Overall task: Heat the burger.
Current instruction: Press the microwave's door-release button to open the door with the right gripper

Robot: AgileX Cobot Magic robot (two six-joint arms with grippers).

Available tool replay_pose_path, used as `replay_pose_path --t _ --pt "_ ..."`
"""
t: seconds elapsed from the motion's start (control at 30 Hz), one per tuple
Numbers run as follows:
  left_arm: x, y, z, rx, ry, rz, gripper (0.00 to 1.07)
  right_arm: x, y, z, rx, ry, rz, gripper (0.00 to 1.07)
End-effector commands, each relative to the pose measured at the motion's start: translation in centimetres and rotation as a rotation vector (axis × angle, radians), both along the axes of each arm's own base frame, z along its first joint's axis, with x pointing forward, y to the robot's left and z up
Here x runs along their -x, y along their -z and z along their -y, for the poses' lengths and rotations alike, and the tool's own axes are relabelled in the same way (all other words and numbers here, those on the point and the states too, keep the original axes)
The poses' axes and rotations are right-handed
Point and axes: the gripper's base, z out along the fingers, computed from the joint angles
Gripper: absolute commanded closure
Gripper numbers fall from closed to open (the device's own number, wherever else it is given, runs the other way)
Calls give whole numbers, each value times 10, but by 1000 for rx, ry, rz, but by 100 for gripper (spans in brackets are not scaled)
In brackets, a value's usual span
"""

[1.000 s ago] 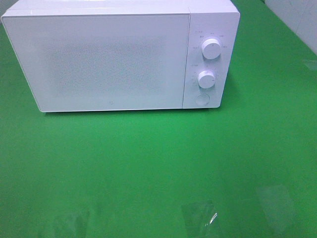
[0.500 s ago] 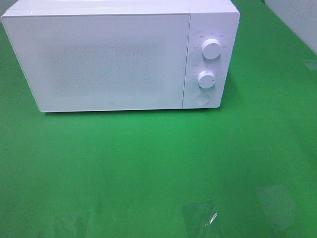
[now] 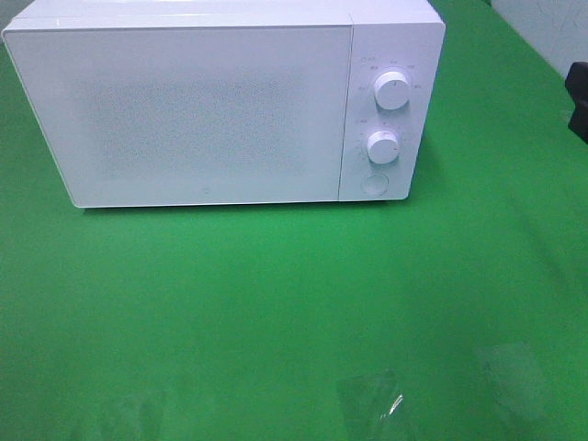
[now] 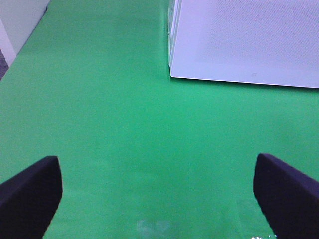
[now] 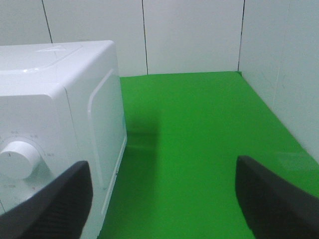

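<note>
you're looking at a white microwave (image 3: pixel 211 11) sitting at the back of the green table cover (image 3: pixel 276 303), its door (image 3: pixel 184 110) lying shut and flush w/ the front. on the control panel, rt of the door in the high cam, two round dials are lining up: the upper knob (image 3: pixel 392 90) over the lower knob (image 3: pixel 383 146), w/ a round button (image 3: pixel 373 185) sitting just under them. the burger isn't showing in any view, so i'm not able to tell you where it is. the left gripper (image 4: pixel 158 199) is hanging over bare green cloth near a front bottom corner of the microwave, its dark fingers (image 4: pixel 30 194) standing wide apart w/ nothing btwn them. the right gripper (image 5: pixel 164 199) is hovering just off the microwave's knob side, facing the white tiled wall (image 5: pixel 189 35) – jaws apart too, gripping nothing. in the high cam a dark shape (image 3: pixel 579 96) is poking in at the rt edge, well apart from the microwave; can't tell which part of the rig it is. clear shiny patches (image 3: pixel 372 404) are glinting on the cloth near the front edge.
</note>
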Motion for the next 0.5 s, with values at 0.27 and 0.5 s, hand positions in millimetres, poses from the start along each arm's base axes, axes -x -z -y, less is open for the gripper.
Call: replay_pose_path --t 0.27,0.5 --pt "0 -1 0 7 -2 18 8 -1 35 -7 38 94 34 32" --pt "0 -1 0 7 -2 18 8 -2 56 -41 95 52 23 32"
